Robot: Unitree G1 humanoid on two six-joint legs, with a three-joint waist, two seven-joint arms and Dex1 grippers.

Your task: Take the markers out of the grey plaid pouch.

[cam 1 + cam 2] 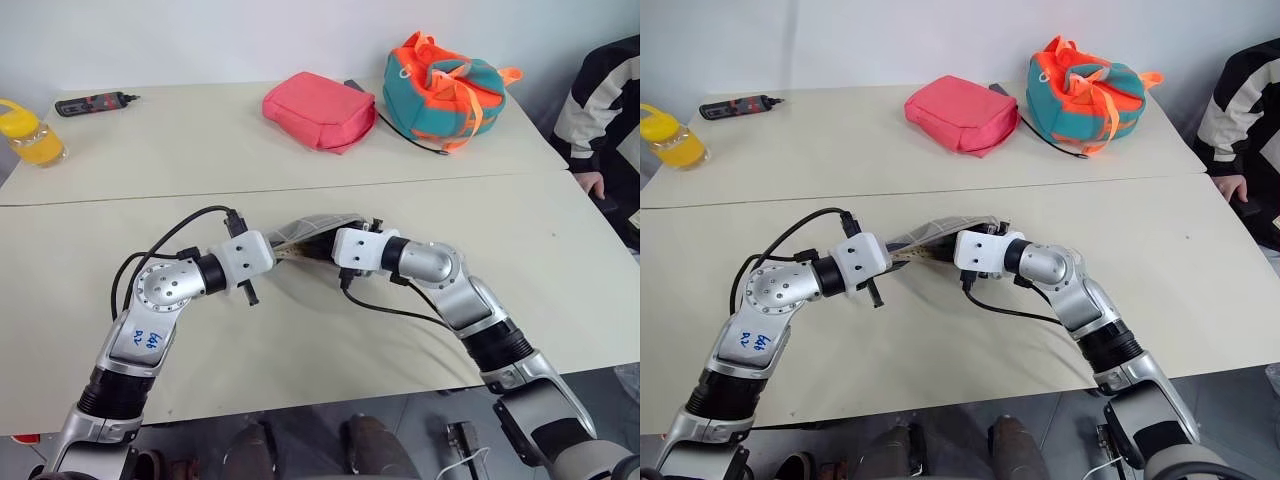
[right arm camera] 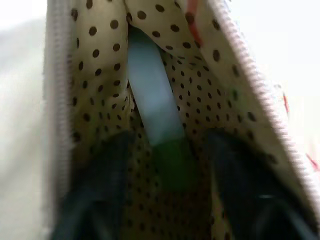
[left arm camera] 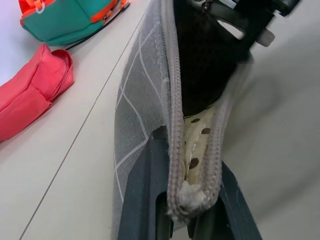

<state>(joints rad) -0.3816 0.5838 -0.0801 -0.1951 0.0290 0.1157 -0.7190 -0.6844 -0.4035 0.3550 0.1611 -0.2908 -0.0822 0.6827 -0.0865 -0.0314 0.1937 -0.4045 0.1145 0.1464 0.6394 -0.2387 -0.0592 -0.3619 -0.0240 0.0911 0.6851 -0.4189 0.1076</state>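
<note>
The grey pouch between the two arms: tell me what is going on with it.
The left claw is shut on one end of the flat grey plaid fabric pouch, holding it up above the beige table. The pouch is unzipped, and the right claw has its fingers open inside the polka-dot lining, on either side of the pale mint marker with a green cap. That marker is not yet out.

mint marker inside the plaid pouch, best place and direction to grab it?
Likely its green cap, the end nearest the pouch mouth. Enter straight through the opening along the marker: right gripper fingers already straddle the cap, lining close on both sides.
</note>
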